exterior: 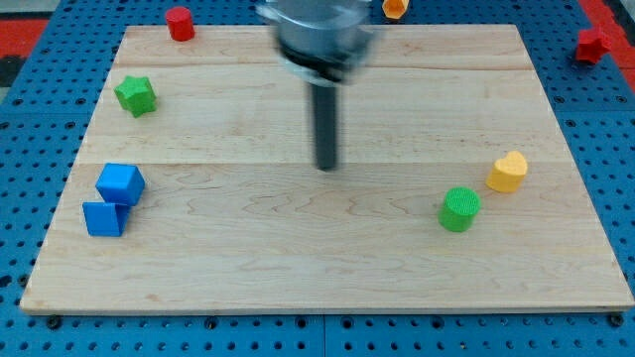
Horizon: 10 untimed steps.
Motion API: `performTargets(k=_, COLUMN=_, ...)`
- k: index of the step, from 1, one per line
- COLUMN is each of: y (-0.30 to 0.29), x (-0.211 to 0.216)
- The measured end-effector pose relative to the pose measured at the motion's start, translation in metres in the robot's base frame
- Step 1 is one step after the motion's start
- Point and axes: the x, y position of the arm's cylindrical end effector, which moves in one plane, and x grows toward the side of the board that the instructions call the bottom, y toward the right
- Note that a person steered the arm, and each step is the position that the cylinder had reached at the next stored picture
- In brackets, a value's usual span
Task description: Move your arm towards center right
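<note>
My tip stands near the middle of the wooden board, with the blurred rod mount above it. A green cylinder and a yellow heart-shaped block lie to the tip's right, near the view's right side. Two blue blocks touch each other at the view's left. A green star block lies at the upper left. The tip touches no block.
A red cylinder sits at the board's top left edge. An orange block lies just off the board's top edge. A red star block lies off the board on the blue pegboard at the upper right.
</note>
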Motion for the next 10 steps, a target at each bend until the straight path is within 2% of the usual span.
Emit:
performTargets(k=1, y=0.053, x=-0.153)
performTargets(k=2, y=-0.038, x=-0.205)
performTargets(k=3, y=-0.088, x=-0.072)
performTargets(k=4, y=-0.014, x=0.053)
performTargets(k=5, y=-0.014, x=-0.015)
performTargets(k=6, y=-0.106, x=-0.11)
performTargets(k=7, y=-0.229, x=-0.059)
performTargets(k=8, y=-0.164, x=0.014)
performTargets(k=9, y=-0.192, x=-0.117)
performTargets(k=10, y=-0.163, x=-0.227)
